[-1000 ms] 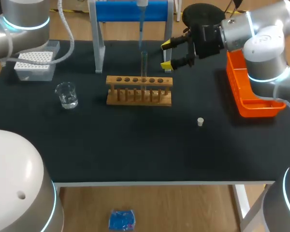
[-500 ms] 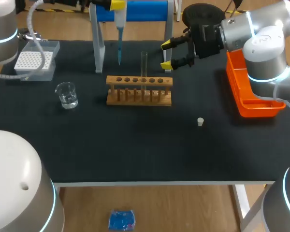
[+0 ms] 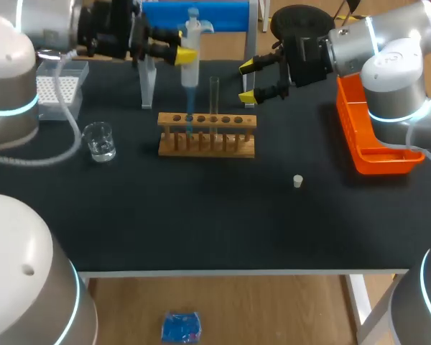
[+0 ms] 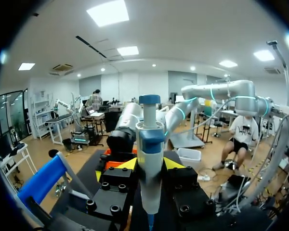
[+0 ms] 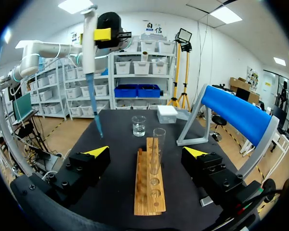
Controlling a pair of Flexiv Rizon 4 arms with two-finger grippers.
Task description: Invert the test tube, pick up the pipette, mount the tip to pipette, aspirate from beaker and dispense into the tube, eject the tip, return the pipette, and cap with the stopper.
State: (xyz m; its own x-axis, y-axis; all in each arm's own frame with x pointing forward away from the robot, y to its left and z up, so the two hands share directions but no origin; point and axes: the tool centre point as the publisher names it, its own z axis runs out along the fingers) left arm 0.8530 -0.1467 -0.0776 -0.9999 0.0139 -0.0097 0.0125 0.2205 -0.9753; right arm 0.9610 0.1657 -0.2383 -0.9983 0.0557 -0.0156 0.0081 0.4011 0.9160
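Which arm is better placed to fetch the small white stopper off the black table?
The right, probably: the right gripper is open, empty and nearer the small white stopper, while the left gripper is shut on the blue-and-white pipette.

in the left wrist view the pipette (image 4: 149, 159) is cut off at its lower end, while in the head view the left arm (image 3: 11, 79) hides part of the tip box (image 3: 54, 90) and the test tube (image 3: 214, 95) is too small to show its contents.
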